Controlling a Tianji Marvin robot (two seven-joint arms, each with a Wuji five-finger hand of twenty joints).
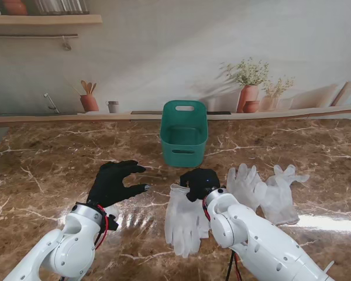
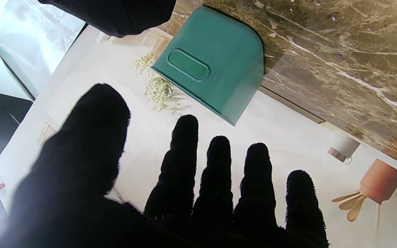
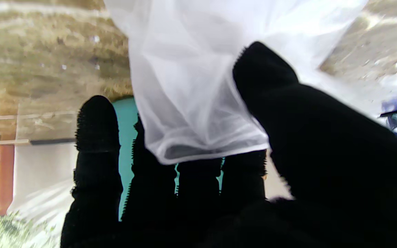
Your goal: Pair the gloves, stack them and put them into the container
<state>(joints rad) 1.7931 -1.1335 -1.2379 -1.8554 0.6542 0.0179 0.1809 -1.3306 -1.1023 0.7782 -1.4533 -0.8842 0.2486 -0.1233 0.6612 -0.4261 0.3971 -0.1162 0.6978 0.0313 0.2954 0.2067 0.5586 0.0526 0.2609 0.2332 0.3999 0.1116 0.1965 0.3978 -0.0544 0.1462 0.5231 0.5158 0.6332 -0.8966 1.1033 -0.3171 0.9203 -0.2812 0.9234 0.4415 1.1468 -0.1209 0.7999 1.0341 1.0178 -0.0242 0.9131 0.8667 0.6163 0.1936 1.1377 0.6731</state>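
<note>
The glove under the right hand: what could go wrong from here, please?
1. The right hand pinches only the cuff edge of the thin translucent glove; this film may slip out when lifted.
2. The glove seems to lie on another one, so only one layer may come up and the pair may separate.
3. The green container stands close in front; a limp, dangling glove may catch on its rim.

- The stand camera looks down from high up at the counter (image 1: 47, 158).
- Each wrist camera sits close behind its fingers.
- All three see the green container (image 1: 184, 133) (image 2: 215, 62) (image 3: 126, 113).
</note>
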